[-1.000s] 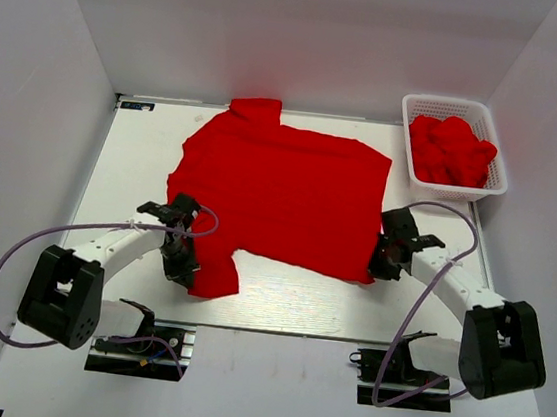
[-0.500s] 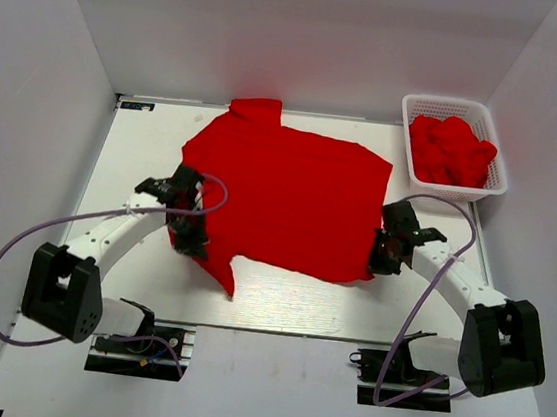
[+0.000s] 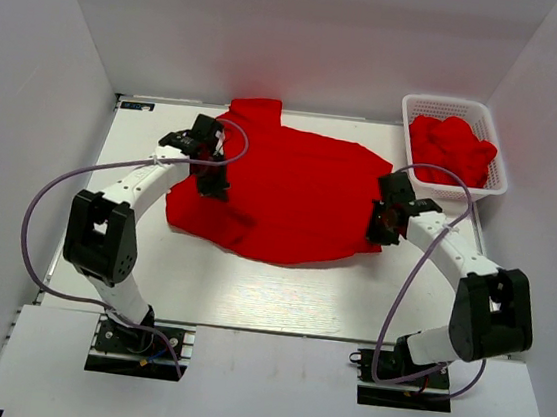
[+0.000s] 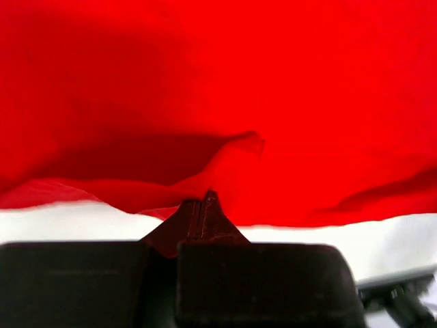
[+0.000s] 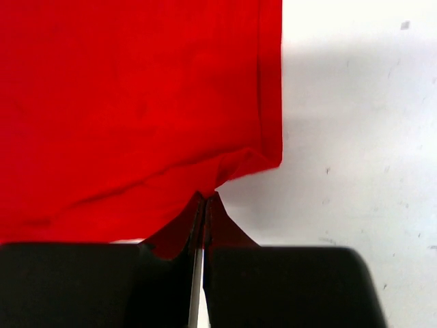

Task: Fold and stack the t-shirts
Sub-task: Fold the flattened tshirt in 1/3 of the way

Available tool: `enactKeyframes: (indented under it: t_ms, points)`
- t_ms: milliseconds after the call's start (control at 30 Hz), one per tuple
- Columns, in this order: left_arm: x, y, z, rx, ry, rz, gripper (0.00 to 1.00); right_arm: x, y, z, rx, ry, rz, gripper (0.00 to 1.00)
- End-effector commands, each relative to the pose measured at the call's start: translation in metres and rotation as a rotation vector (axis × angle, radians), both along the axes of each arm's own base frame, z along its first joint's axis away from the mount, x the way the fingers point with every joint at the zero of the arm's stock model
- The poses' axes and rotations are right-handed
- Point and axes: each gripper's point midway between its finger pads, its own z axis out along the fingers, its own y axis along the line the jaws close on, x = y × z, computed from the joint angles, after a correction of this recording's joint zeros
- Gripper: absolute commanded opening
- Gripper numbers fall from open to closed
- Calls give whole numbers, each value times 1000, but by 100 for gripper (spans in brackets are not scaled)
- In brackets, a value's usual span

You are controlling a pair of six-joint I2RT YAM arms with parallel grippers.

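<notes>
Now one shirt is spread on the table. Its edges are pinched by two closed claws: left claw at 10 o'clock, right claw at 3. More shirts, uncountable, are heaped in one basket at 1 o'clock.

Top-down + close wrist cams — t-shirt shared

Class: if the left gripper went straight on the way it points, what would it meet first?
The left gripper, shut on the t-shirt, would likely just push into more of that same red cloth.
</notes>
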Motion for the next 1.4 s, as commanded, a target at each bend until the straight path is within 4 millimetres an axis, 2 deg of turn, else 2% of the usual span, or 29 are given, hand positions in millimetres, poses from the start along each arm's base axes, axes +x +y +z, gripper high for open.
enactKeyframes:
  t_ms: [0,167,233,433,533,700,800,867,933,1067,1133,1333,1367]
  points:
    - [43,6,33,35,-172,-3,0,20,-4,14,-37,-39,-6,0]
    - [71,9,41,86,-231,-60,0,41,3,24,-45,-59,28,0]
    - [80,15,40,105,-237,-61,0,48,1,25,-63,-52,25,0]
    - [108,18,59,103,-345,-79,0,59,-4,29,-95,-52,8,0]
    - [116,26,55,112,-349,-84,0,68,-6,34,-97,-63,2,0]
    - [134,37,63,107,-408,-62,0,76,-10,30,-127,-26,-13,0]
    - [143,34,61,87,-437,-99,0,82,-14,28,-127,-17,-30,0]
    - [150,34,67,73,-474,-110,0,85,-14,29,-122,-20,-38,0]
    - [154,37,60,74,-467,-114,0,89,-16,31,-127,-26,-51,0]
    - [163,35,61,54,-497,-145,0,92,-22,35,-133,-37,-74,0]
    - [170,35,68,43,-541,-164,0,92,-23,31,-129,-26,-74,0]
    - [185,40,59,31,-546,-158,0,101,-21,25,-110,-22,-84,0]
    - [186,38,63,25,-558,-174,0,101,-21,25,-109,-22,-87,0]
